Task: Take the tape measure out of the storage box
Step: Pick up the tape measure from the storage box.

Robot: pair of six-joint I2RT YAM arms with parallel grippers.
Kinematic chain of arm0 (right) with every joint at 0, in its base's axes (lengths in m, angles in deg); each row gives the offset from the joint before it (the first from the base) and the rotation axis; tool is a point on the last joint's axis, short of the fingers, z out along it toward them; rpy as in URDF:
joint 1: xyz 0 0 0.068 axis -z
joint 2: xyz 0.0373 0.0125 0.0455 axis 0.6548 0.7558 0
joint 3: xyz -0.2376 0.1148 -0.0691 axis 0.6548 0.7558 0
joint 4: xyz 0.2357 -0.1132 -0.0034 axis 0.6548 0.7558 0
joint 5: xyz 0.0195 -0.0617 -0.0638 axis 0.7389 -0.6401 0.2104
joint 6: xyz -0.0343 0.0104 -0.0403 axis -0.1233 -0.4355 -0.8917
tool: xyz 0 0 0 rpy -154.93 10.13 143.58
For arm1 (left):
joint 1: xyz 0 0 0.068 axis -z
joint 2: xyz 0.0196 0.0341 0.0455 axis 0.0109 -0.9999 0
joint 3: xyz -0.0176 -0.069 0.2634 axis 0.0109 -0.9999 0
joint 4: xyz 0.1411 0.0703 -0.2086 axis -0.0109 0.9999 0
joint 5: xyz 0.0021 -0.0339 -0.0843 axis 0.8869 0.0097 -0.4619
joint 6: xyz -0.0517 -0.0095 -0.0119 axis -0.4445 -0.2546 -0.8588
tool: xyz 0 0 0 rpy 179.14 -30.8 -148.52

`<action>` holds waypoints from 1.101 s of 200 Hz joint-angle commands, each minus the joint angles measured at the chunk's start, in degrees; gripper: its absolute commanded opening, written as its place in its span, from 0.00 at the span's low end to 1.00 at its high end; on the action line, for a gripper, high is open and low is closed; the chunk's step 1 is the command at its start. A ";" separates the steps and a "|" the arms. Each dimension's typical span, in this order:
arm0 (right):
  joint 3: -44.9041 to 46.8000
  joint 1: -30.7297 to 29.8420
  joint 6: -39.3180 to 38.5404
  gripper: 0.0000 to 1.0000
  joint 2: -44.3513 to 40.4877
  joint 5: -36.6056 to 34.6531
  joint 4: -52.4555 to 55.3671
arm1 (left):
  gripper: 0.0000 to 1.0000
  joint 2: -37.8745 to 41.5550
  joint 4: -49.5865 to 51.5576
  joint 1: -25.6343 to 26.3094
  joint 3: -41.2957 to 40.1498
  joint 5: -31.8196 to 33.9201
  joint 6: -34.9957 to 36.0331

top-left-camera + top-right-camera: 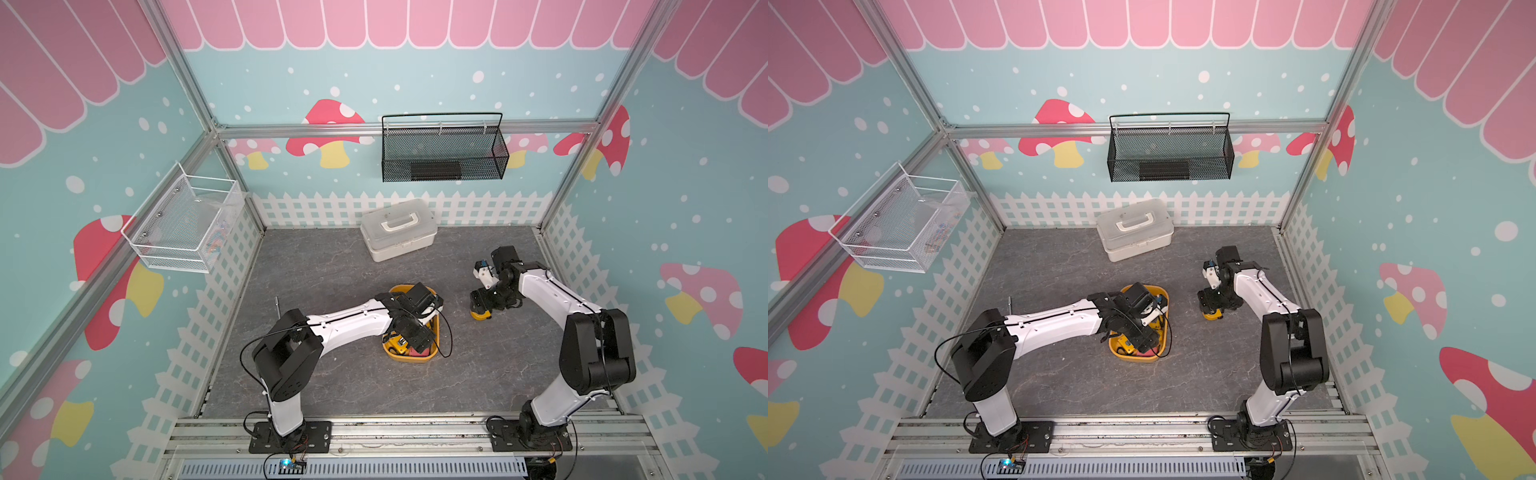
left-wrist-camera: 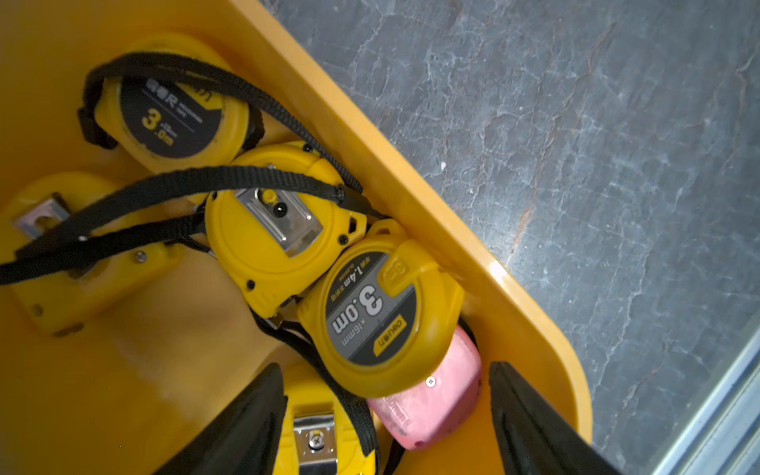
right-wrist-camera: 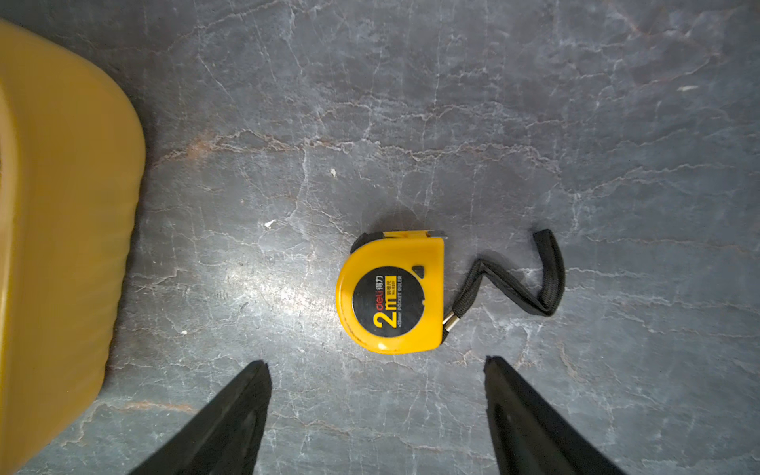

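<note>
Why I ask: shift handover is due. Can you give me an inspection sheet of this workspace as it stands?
Surface: grey marbled table; nothing spilled seen.
Job's things: storage box holds several yellow tape measures and a pink tape measure; a 2 m tape measure lies outside on the table.
Clutter: white lidded case at the back.
Grippers: left gripper open over the box contents; right gripper open above the 2 m tape measure, holding nothing.
Cables: black cable loops from the left wrist past the box.
Surroundings: black mesh basket on the back wall, white mesh basket on a side wall.
</note>
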 commanded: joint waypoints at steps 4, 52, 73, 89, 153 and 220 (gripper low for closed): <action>1.10 0.35 0.34 0.82 -1.01 0.01 0.64 | 0.78 -1.63 1.02 1.47 2.00 3.96 7.88; 1.42 0.35 0.58 0.83 -0.96 0.02 0.46 | 0.76 -5.03 1.52 3.89 4.62 7.25 16.31; 1.46 0.35 0.43 0.83 -1.01 0.06 0.55 | 0.71 -7.11 2.94 4.35 6.36 9.35 18.66; 1.61 0.35 0.43 0.83 -1.01 0.11 0.57 | 0.68 -8.40 4.26 4.47 7.34 10.41 19.73; 1.35 0.35 0.49 0.83 -0.36 0.09 0.47 | 0.50 -9.72 4.52 4.57 8.23 12.68 21.33; 1.21 0.35 0.32 0.83 -0.01 0.00 0.47 | 0.32 -7.76 4.39 4.52 8.42 14.44 21.10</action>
